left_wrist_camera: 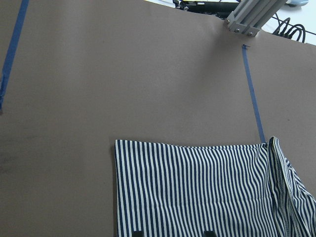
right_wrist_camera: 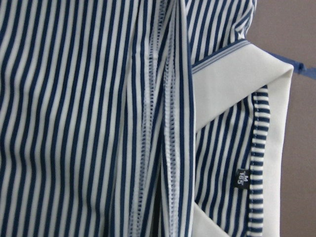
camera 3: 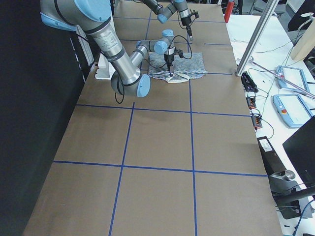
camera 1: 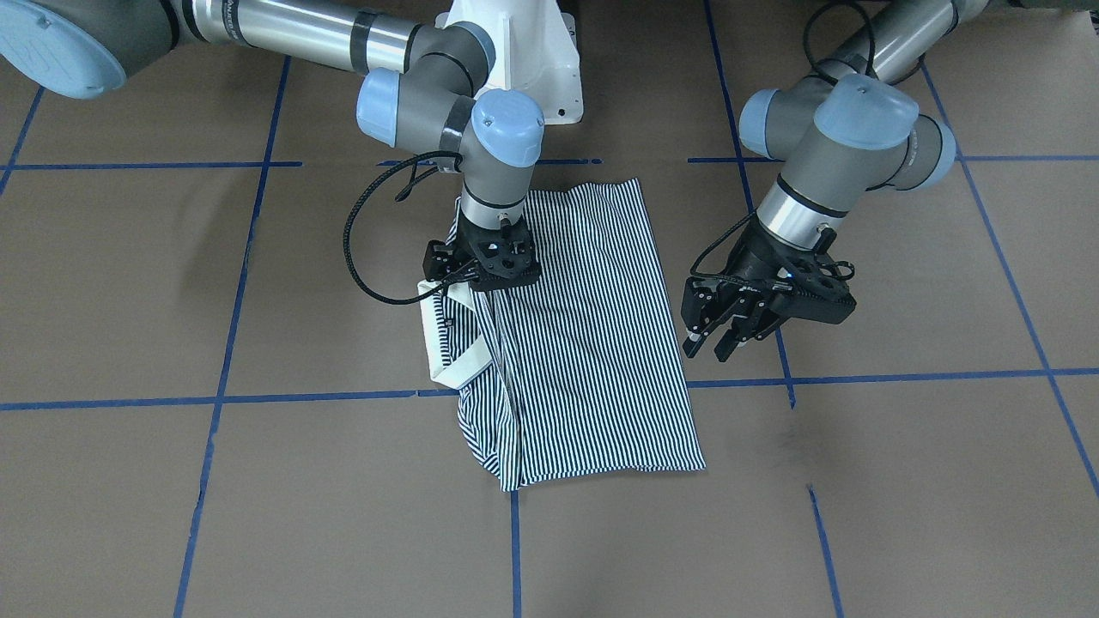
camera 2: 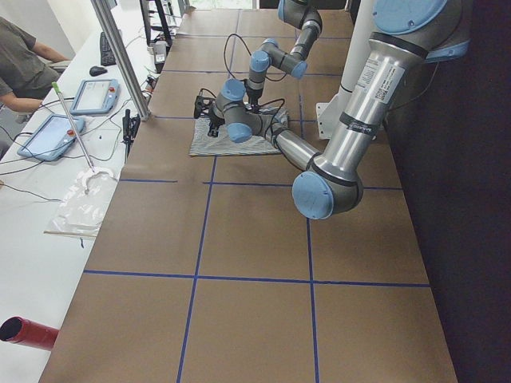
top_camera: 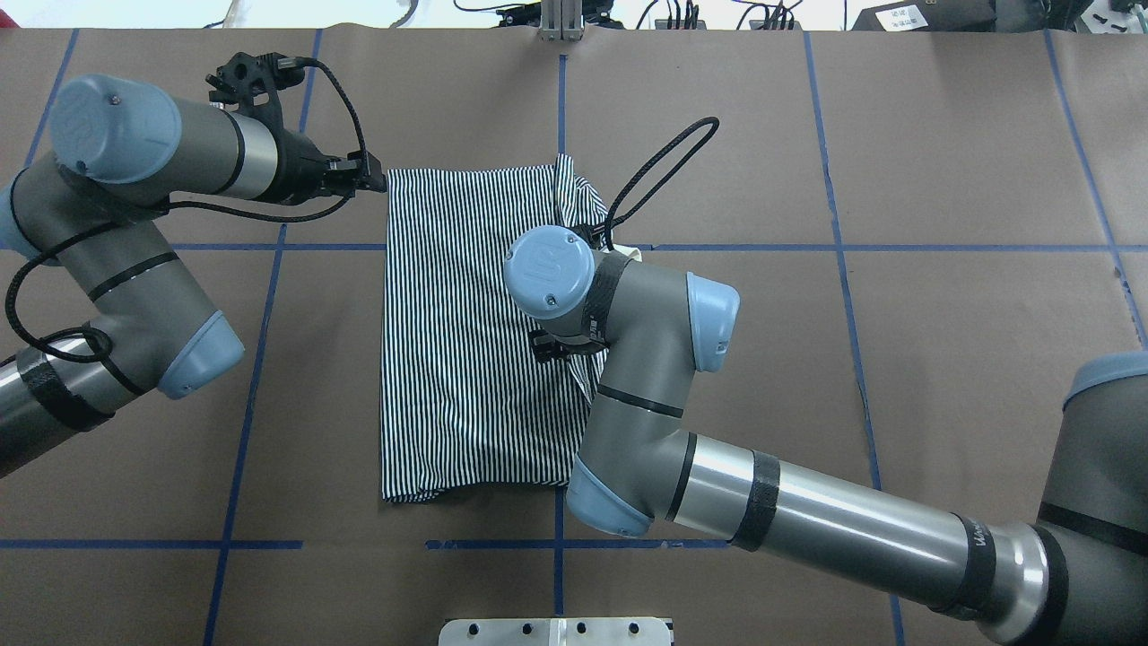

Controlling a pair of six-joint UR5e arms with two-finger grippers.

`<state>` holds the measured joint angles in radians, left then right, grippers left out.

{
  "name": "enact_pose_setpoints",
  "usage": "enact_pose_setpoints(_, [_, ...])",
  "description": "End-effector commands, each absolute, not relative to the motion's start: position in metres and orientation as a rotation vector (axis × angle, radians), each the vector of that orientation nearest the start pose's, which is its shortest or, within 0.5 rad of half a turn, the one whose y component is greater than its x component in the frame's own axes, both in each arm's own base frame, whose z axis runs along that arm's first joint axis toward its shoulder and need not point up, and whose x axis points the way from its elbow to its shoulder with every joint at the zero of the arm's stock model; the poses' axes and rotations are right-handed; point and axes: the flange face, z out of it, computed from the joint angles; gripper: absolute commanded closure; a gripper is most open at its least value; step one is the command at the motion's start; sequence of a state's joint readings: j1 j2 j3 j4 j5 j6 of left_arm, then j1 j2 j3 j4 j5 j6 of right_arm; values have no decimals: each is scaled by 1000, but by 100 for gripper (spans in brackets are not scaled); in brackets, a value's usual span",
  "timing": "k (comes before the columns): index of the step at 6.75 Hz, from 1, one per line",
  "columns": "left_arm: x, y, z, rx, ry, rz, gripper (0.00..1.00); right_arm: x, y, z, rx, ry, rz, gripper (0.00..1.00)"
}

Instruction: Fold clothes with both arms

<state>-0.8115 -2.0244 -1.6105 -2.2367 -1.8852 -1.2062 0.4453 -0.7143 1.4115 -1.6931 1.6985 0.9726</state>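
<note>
Striped polo shirt (camera 1: 592,343) part-folded, flat on table (camera 1: 901,481). Soft, light, limp: likely best pinched at corners. Spread, empty left claw (camera 1: 711,348) beside shirt edge. Right claw (camera 1: 485,287) low over collar (camera 1: 459,367), grip impossible to tell.

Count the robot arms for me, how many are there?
2. The left arm reaches toward the shirt's far corner; the right arm hangs over the shirt near its collar. None seem hidden.
</note>
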Motion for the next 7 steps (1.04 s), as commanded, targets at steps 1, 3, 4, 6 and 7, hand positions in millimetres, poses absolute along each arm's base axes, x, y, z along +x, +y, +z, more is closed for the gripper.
enact_pose_setpoints(1, [379, -548, 307, 402, 1110, -216, 49, -636, -431, 215, 165, -571, -189, 0])
enact_pose_setpoints(3, [379, -548, 307, 402, 1110, -217, 49, -642, -424, 219, 159, -568, -195, 0])
enact_pose_setpoints(4, [379, -548, 307, 399, 1111, -221, 49, -645, -421, 225, 150, -557, -201, 0])
enact_pose_setpoints(6, [379, -548, 307, 399, 1111, -221, 49, -622, -429, 248, 136, -550, -198, 0])
enact_pose_setpoints(7, [379, -548, 307, 398, 1112, -222, 49, -568, -437, 277, 139, -554, -217, 0])
